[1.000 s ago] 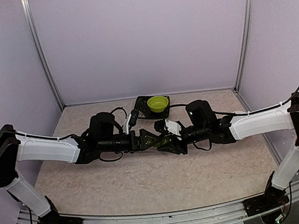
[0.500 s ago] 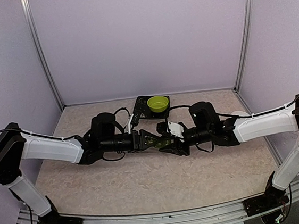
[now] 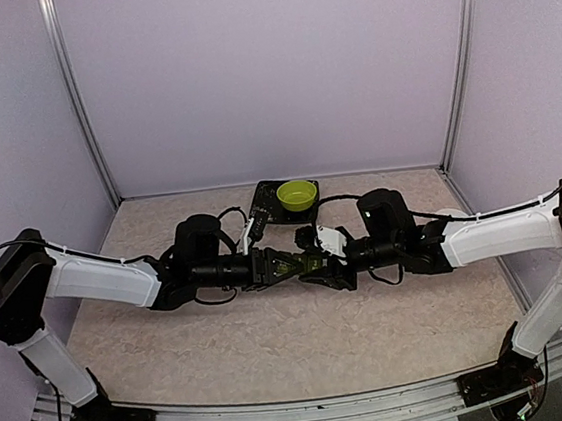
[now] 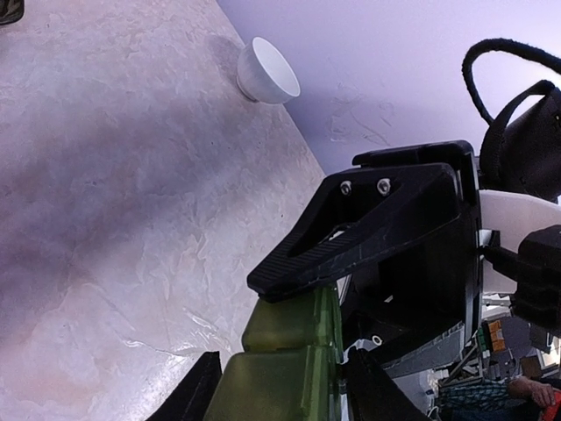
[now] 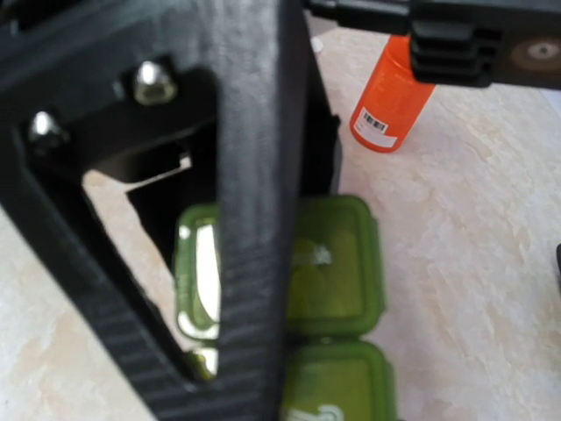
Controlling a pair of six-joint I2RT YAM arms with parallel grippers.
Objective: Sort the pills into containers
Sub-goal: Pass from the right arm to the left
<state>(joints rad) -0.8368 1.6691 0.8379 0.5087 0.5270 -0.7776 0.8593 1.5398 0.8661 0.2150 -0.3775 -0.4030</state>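
The containers [image 3: 300,265] are a row of dark green lidded boxes, held above the table between the two arms. In the left wrist view the containers [image 4: 285,360] fill the gap between the fingers of my left gripper [image 4: 285,390], which is shut on them. My right gripper [image 3: 317,266] grips the row from the other side, and one of its fingers [image 4: 351,228] presses on a box. In the right wrist view a black finger [image 5: 237,219] crosses the containers' [image 5: 337,263] lids, which are closed. No pills are in view.
An orange bottle [image 5: 390,96] lies on the table beyond the containers. A lime green bowl [image 3: 298,196] sits on a black tray [image 3: 264,196] at the back. A white cup [image 4: 267,72] stands on the table's right side.
The left gripper's jaws have closed from wide open onto the containers. Both arms have shifted slightly; the right gripper's hold is unchanged.
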